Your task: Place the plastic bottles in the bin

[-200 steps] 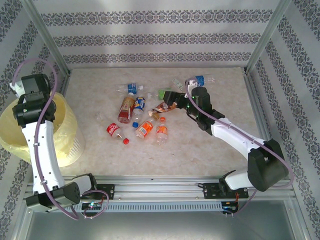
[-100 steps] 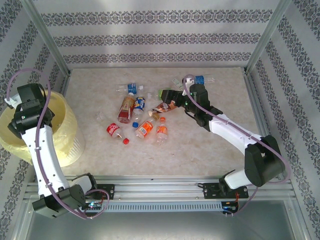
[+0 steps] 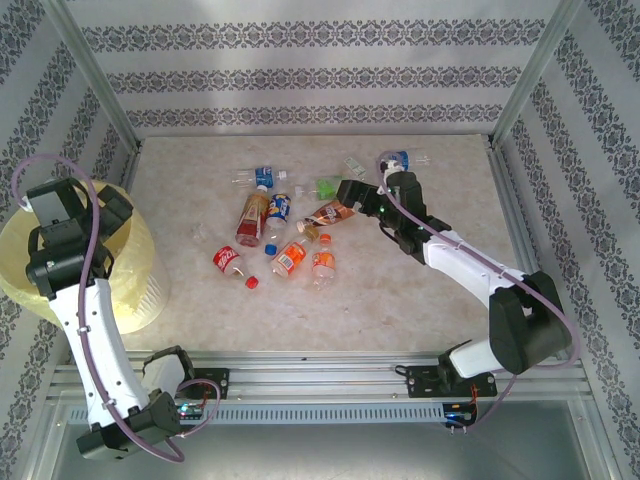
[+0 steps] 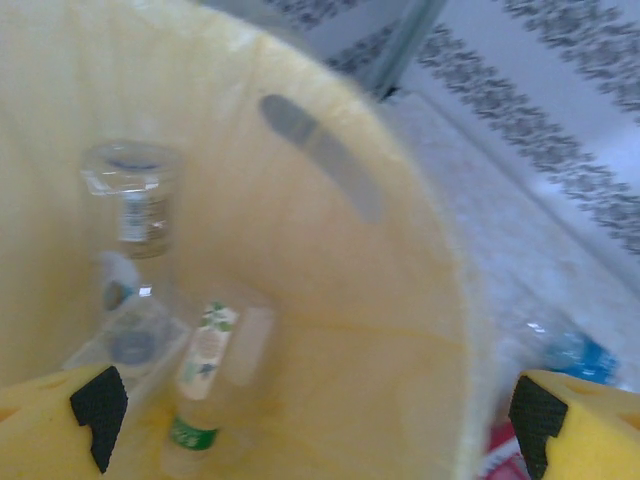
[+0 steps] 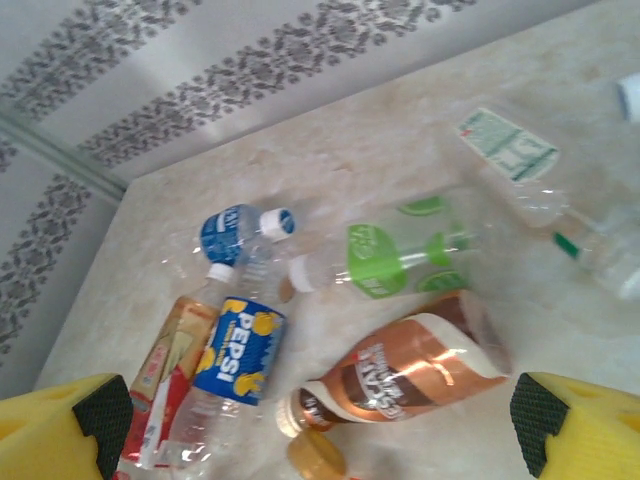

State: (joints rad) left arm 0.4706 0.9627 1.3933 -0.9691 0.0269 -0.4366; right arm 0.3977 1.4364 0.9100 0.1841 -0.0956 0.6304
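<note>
My left gripper (image 4: 318, 410) hangs open over the mouth of the pale-yellow bin (image 3: 140, 270), nothing between its fingers. Inside the bin (image 4: 400, 300) lie a green-capped bottle (image 4: 205, 385) and a clear bottle (image 4: 135, 205). My right gripper (image 3: 350, 192) is open above the table, beside a copper-labelled bottle (image 5: 420, 365). Around it lie a Pepsi bottle (image 5: 235, 350), a green-labelled bottle (image 5: 385, 258), a blue-labelled bottle (image 5: 235, 232) and a tall red bottle (image 3: 250, 218). Nearer the front lie a red cola bottle (image 3: 230, 262) and two orange bottles (image 3: 291, 257).
Another bottle (image 3: 405, 159) lies at the back right, behind the right arm. A red cap (image 3: 252, 283) and a blue cap (image 3: 270, 248) sit on their bottles. Metal frame posts and patterned walls close in the table.
My left gripper has opened above the bin and the left arm has swung nearer and lower. The right gripper shifted slightly right next to the copper-labelled bottle, still open.
</note>
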